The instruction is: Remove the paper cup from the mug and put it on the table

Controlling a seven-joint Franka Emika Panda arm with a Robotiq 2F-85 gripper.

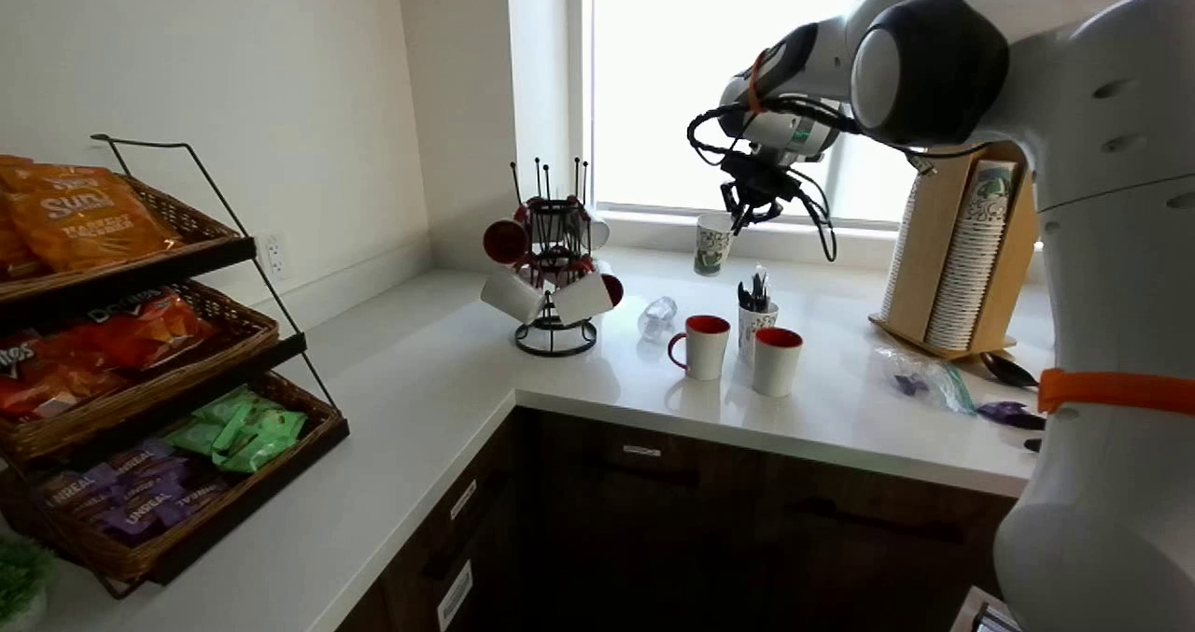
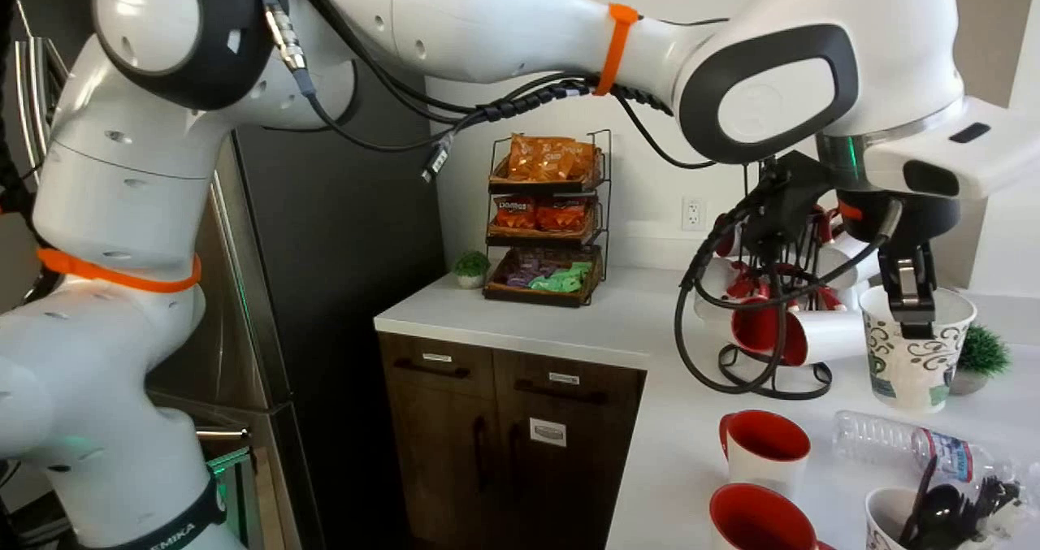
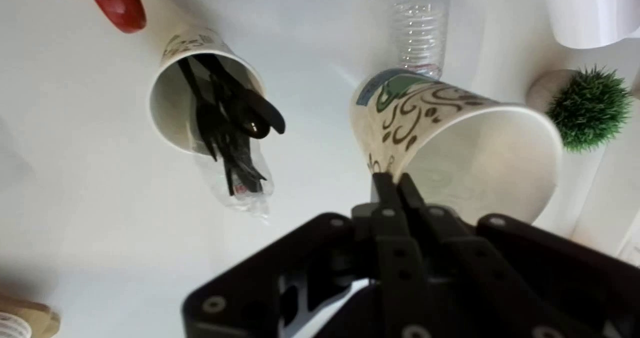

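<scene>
- Black two-fingered hand (image 3: pixel 395 179) pinching the rim of a paper cup (image 3: pixel 447 136); one finger seems to sit inside the cup's mouth, the other outside.
- Below the hand, touching its fingertips, the cup hangs in the air over the pale grey-white surface (image 1: pixel 401 361), apart from two upright white mugs (image 1: pixel 707 352) with red interiors.
- Off-white paper, printed with brown scrolls and small leaf shapes, carries a green-and-blue patch near the base; the inner wall is plain and pale, and the sides widen toward the rim.
- Mouth up and base down in both exterior views, the cup's long axis close to vertical.
- From the wrist view, its mouth faces lower right and its base upper left, partly covering a clear ribbed plastic bottle (image 3: pixel 421 28).
</scene>
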